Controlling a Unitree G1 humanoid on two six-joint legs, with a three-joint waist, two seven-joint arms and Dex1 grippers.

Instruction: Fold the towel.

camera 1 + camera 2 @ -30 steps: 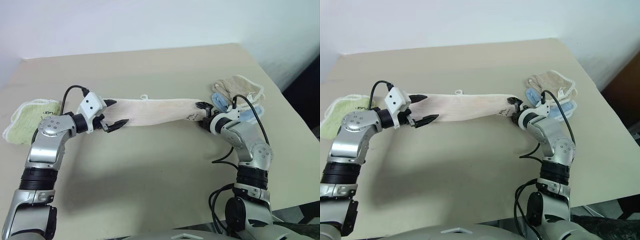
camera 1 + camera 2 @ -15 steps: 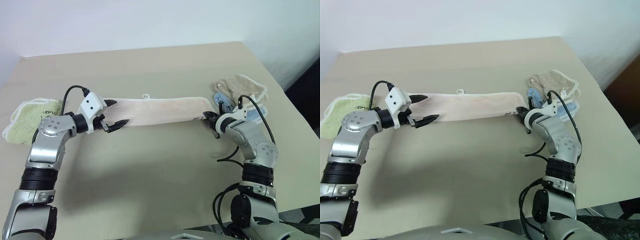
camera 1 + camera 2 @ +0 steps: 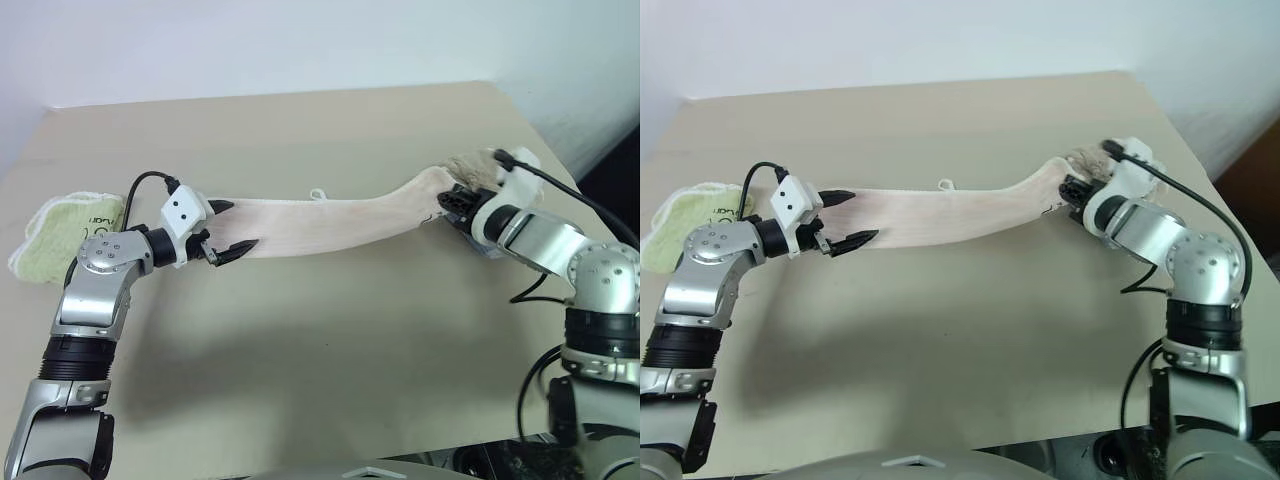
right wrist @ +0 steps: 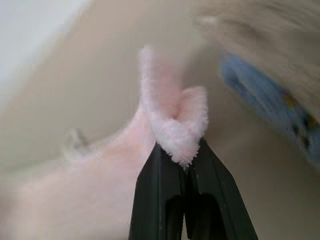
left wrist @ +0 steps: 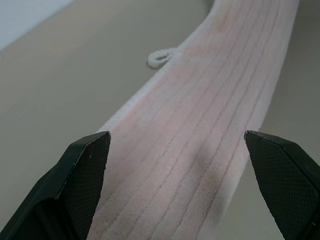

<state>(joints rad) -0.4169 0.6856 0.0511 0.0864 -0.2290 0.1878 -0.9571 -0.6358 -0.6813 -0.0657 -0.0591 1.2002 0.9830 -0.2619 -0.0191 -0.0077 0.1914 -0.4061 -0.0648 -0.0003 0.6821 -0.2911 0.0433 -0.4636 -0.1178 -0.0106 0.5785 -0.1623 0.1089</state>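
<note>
Towel (image 3: 330, 222) first: it is pale pink and lies in a long thin strip across the middle of the tan table (image 3: 330, 350), so it looks folded once along its length already. A small white loop (image 3: 318, 193) sticks out from its far edge. The right gripper (image 3: 452, 199) pinches the right end of the strip, with its two black fingers (image 4: 172, 200) squeezed shut on a bunched bit of fluffy pink cloth. That end is off the table and the strip slopes up to it. The left gripper (image 3: 228, 228) sits at the left end with its fingers spread wide. The cloth lies between them, but they are not holding it. A light green cloth (image 3: 62, 232) lies on the table near the left arm. A beige cloth (image 3: 1095, 158) sits on a blue cloth (image 4: 270, 107) just behind the right gripper. I think the job is partly done. The long fold is made, but the short fold is not. The lifted end likely needs to go over to the left end and be laid flat. The pinch is small, so the cloth could slip out on the way.
</note>
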